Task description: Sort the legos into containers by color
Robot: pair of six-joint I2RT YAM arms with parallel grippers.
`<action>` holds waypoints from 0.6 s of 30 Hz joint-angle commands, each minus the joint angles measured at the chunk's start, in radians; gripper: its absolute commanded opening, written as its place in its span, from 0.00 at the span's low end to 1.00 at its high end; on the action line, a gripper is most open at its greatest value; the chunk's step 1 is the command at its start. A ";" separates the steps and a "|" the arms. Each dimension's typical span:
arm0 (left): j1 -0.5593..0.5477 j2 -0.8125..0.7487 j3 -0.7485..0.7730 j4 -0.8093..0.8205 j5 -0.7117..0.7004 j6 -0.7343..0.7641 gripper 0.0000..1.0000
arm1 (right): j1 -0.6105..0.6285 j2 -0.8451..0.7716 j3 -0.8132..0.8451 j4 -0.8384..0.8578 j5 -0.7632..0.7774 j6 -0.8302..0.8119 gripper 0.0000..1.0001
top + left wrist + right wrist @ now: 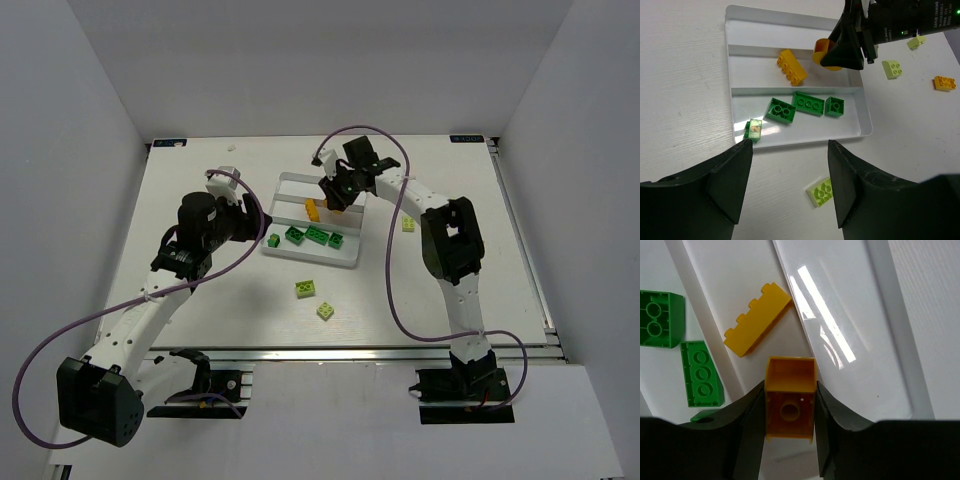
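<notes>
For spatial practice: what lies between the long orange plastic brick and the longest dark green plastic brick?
A raised divider wall of the white plastic tray, in the left wrist view.

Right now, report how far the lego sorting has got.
Done: four dark green bricks lie in the tray's near compartment and one orange brick in the middle. In hand: the right gripper clamps a second orange brick over it. Left: yellow-green bricks and a loose orange brick on the table.
</notes>
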 commanded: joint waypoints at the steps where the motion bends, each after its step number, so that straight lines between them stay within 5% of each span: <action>1: -0.003 -0.021 -0.008 0.002 -0.005 0.002 0.71 | 0.010 -0.004 0.072 -0.026 0.021 -0.011 0.32; 10: 0.006 -0.028 -0.008 0.002 0.001 0.001 0.71 | 0.017 -0.035 0.048 -0.043 -0.007 0.023 0.57; 15: 0.006 -0.031 -0.008 0.002 -0.002 -0.001 0.72 | 0.011 -0.094 0.014 -0.054 0.002 0.037 0.57; 18: 0.006 -0.036 -0.009 0.004 -0.008 -0.002 0.71 | -0.003 -0.191 -0.069 0.004 0.141 0.078 0.52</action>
